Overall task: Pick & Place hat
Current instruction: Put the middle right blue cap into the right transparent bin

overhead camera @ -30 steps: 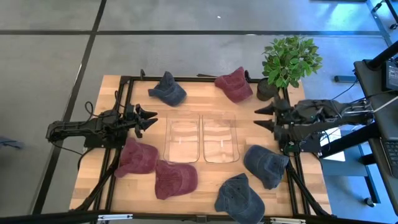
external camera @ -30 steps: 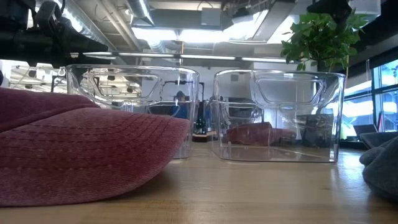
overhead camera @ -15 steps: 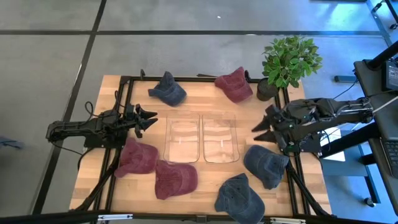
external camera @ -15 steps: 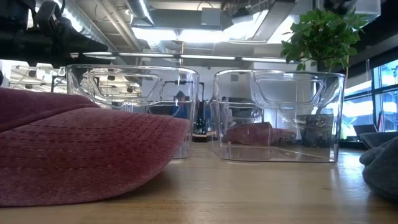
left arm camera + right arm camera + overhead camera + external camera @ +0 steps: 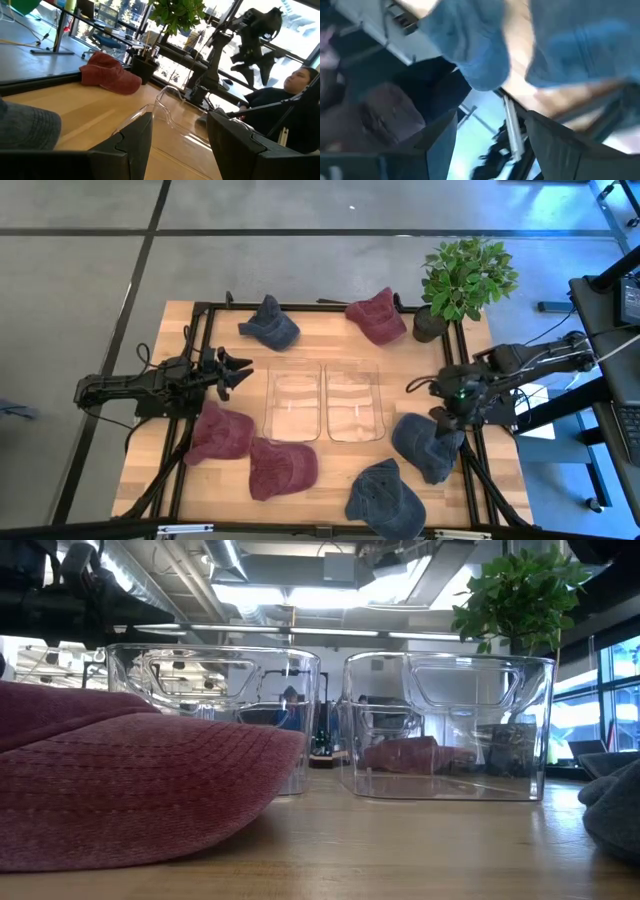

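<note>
I am a robot with two arms at a wooden table, and my job is to pick up a hat and put it somewhere, most likely in one of the two clear bins in the middle. My right jaws are near the right edge of the table, tipped down still well above a blue hat. They are spread open and hold nothing; my right wrist camera sees blue hats farther off, beyond the tips of my two dark fingers. I think I am at the reaching step: I am going for this blue hat, but I have not grabbed it yet. Next I need to go lower until my fingers are on both sides of a fold of the cloth, then squeeze, lift, and carry it over to a bin. The hat is soft, so I should pinch a thick bit or it may slip out. My left jaws wait by the left side of the bins, open and empty too. There are more hats around: another blue hat at the front, a blue one at the back, and red hats on the left side. A green plant sits at the back right corner.
</note>
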You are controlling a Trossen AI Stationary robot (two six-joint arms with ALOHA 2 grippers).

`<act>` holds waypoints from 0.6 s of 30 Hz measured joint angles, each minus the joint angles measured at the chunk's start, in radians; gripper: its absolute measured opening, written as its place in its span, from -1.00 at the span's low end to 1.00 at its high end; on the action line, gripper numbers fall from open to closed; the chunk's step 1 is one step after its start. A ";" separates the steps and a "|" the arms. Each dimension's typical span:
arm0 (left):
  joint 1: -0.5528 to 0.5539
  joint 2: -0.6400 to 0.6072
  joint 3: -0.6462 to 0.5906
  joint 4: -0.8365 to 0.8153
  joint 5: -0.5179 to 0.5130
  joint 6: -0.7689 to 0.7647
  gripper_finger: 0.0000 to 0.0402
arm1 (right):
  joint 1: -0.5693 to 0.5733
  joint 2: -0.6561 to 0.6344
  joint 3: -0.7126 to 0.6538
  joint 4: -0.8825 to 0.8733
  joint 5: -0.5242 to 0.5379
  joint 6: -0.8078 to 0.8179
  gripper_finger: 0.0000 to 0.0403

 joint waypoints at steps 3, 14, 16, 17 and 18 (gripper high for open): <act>0.000 0.000 0.000 0.002 -0.014 0.000 -0.09 | 0.039 0.032 0.000 0.032 0.043 0.078 0.19; 0.000 0.000 0.000 0.004 -0.031 0.000 -0.09 | 0.210 0.207 -0.001 -0.168 0.132 0.155 0.18; 0.000 0.000 0.000 0.004 -0.031 0.000 -0.09 | 0.233 0.237 -0.001 -0.178 0.147 0.168 0.18; 0.000 0.000 0.000 0.004 -0.031 0.000 -0.09 | 0.244 0.252 -0.001 -0.178 0.155 0.169 0.18; 0.000 0.000 0.000 0.004 -0.031 0.000 -0.09 | 0.256 0.265 -0.001 -0.180 0.166 0.169 0.18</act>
